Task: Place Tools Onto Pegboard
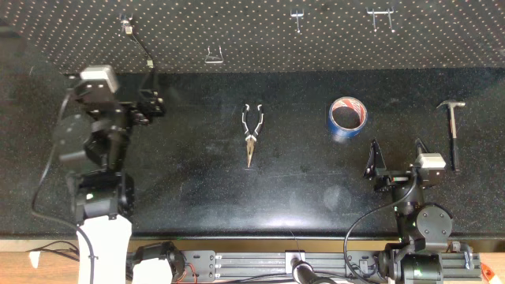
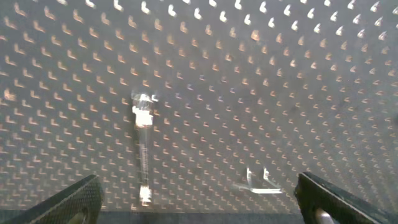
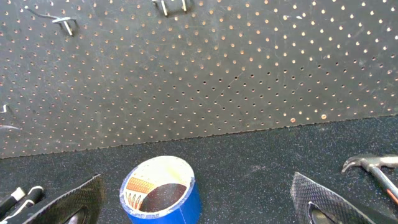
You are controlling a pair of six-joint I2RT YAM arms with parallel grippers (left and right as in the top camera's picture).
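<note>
**Writing:** the blue tape roll (image 3: 161,194) carries orange print on its inner core, too small to read.

**Surface:** a black speckled desk (image 1: 197,181). A perforated pegboard (image 1: 237,31) stands along its back edge.

**Pegboard fittings:** a long rod hook (image 1: 139,43) at the left, a wire loop hook (image 1: 215,55) beside it, and two-prong hooks (image 1: 297,16) further right.

**Tools:** all three lie on the desk, well apart.
- The pliers (image 1: 251,134) are mid-desk, with the tip toward the front edge.
- The tape roll is to their right.
- The hammer (image 1: 452,130) is near the right edge, with its head toward the back.

**Grippers:**
- The left gripper (image 1: 150,106) is at the back edge on the left, facing the pegboard near the rod hook. Its jaws are spread wide and hold nothing.
- The right gripper (image 1: 394,154) is toward the front right, in line with the gap between tape roll and hammer. Its jaws are likewise spread and empty.
</note>
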